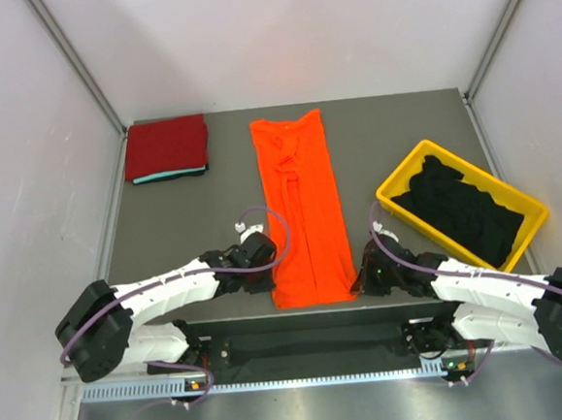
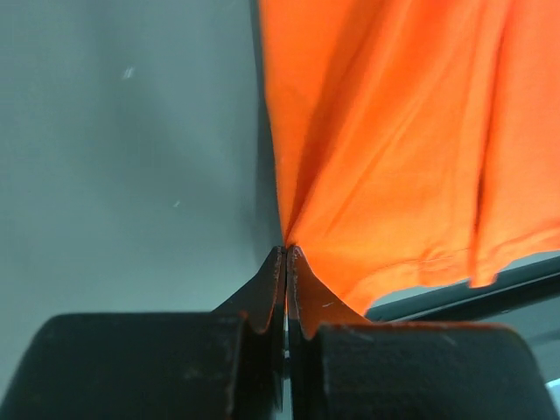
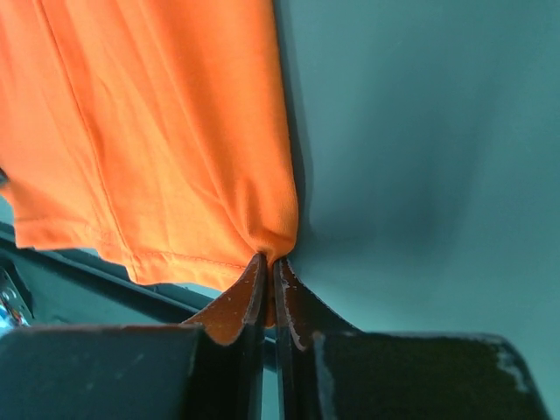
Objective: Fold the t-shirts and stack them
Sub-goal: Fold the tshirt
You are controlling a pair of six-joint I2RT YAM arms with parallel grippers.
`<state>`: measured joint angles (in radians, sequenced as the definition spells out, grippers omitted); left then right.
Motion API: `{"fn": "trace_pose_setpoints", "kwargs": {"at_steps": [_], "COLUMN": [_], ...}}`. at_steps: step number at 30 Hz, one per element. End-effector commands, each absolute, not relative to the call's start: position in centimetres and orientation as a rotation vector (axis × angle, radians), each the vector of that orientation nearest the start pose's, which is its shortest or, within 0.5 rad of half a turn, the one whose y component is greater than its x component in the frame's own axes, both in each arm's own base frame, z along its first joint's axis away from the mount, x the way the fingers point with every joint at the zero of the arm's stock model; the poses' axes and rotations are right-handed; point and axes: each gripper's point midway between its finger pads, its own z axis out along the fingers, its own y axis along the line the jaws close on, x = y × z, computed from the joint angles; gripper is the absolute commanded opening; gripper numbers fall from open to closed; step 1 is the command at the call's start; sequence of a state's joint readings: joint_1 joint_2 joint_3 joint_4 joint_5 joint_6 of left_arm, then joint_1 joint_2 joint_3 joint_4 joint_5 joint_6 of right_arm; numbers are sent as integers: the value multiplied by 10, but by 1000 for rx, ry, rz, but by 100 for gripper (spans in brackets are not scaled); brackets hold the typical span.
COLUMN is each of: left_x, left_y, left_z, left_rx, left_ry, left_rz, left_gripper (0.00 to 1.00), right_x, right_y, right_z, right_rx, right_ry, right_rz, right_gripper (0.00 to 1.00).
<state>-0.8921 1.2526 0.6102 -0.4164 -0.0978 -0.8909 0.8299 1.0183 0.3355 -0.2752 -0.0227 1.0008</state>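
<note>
Orange t-shirt [image 1: 303, 208] is lying lengthwise on the counter [image 1: 185, 227]; I am pinching its near corners, one in my left claw [image 2: 287, 252], one in my right claw [image 3: 268, 260], both clamped tight.

Soft matt cloth orange t-shirt [image 1: 302, 208]; smooth glossy plastic yellow bin [image 1: 398, 169].

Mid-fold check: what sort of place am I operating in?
Most likely an enclosed lab test cell, not a home or laundry: plain white panel walls box in a grey table, the arms are bolted to its near edge, and black shirts are staged in a yellow bin, with one folded stack.
</note>
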Motion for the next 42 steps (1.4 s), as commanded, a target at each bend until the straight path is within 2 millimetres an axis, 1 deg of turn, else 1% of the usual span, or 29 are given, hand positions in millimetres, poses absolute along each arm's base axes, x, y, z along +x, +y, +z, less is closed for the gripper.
{"fn": "trace_pose_setpoints", "kwargs": {"at_steps": [1,3,4,5,6,7,8,9,11,13,14,15,16,17,18,20,22,23,24,25,26,27,29,30,32,33,37,39,42], "left_x": [140,138,136,137,136,139,139,142,150,163,168,169,166,165,164,160,158,157,151,149,143,131,129,120,119,116,115,112,110], "left_y": [-208,-207,-205,-205,-206,-206,-204,-204,-203,-202,-207,-209,-218,-223,-229,-231,-226,-224,-227,-230,-235,-238,-247,-247,-251,-247,-234,-230,-229], "left_z": [19,18,16,18,19,23,28,33,52,70,83,86,91,93,94,87,80,76,76,74,74,69,69,61,62,56,47,42,37], "left_rx": [-37,-54,-54,-55,-47,-47,-49,-50,-55,-75,-80,-76,-58,-51,-33,-10,1,3,28,40,60,84,82,65,51,27,-12,-18,-30], "left_ry": [2775,2780,2785,2781,2779,2768,2761,2740,2674,2599,2558,2550,2557,2560,2558,2587,2614,2632,2650,2659,2671,2710,2693,2721,2692,2705,2715,2727,2736], "left_rz": [-440,-446,-440,-443,-443,-444,-443,-444,-456,-454,-498,-519,-583,-616,-653,-651,-607,-590,-615,-646,-696,-751,-840,-882,-938,-930,-862,-849,-851], "left_gripper": [0,1,4,9,19,22,26,35,40,41,41,41,41,41,41,40,40,39,39,39,39,38,37,34,31,31,28,28,28], "right_x": [132,132,132,132,130,129,130,127,128,127,131,133,137,144,147,157,158,166,167,164,171,166,167,164,160,158,153,148,143], "right_y": [191,191,192,192,191,190,189,185,181,177,175,175,177,183,187,205,221,235,242,251,263,272,287,293,298,302,306,307,311], "right_z": [13,16,16,17,15,14,14,13,16,22,32,38,46,59,66,84,82,98,89,90,103,91,91,83,76,71,56,46,39], "right_rx": [279,286,288,281,278,274,274,261,251,245,238,234,231,219,208,155,84,34,0,-53,-76,-125,-150,-166,-168,-178,-196,-209,-214], "right_ry": [2665,2653,2651,2653,2662,2670,2669,2683,2672,2666,2645,2633,2614,2575,2556,2502,2526,2487,2517,2519,2491,2526,2532,2548,2568,2574,2598,2618,2630], "right_rz": [615,626,630,632,618,612,601,575,550,533,521,518,525,548,567,628,616,640,586,569,570,531,535,523,529,529,501,488,499], "right_gripper": [5,6,7,10,13,17,25,27,31,32,33,33,33,31,30,29,29,29,29,30,31,31,31,31,31,31,30,29,29]}}
